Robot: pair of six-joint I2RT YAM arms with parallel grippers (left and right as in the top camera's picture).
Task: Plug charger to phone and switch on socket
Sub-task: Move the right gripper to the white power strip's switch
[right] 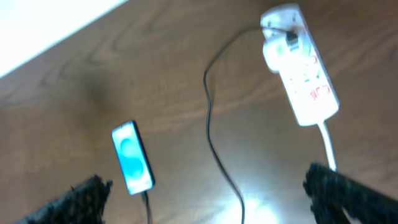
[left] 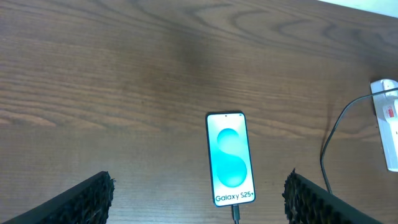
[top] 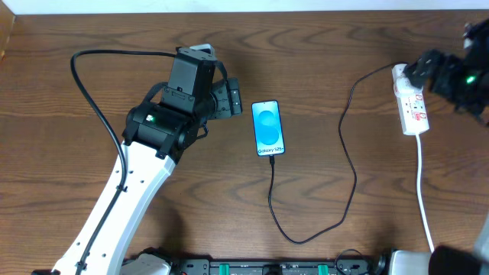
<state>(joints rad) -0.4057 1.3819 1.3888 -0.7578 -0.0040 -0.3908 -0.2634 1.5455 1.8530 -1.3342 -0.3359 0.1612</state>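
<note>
Aiming the wide-open right end effector (right: 205,190) at the socket (right: 303,74) and its red switch marks (right: 317,92), press one fingertip (right: 326,186) down squarely

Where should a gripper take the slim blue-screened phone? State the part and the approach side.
Pinch the slim blue-screened phone across its two long edges, around the middle, coming straight down from above. It lies flat, screen up, on the wooden table, and the thin black charger cable leaves its short end by the Galaxy text, so that end is probably best avoided.

Dark wood-grain table (top: 321,46) fills all views. White surface (top: 306,4) beyond far edge. Glare patch (right: 264,202) on tabletop, right wrist view.
</note>
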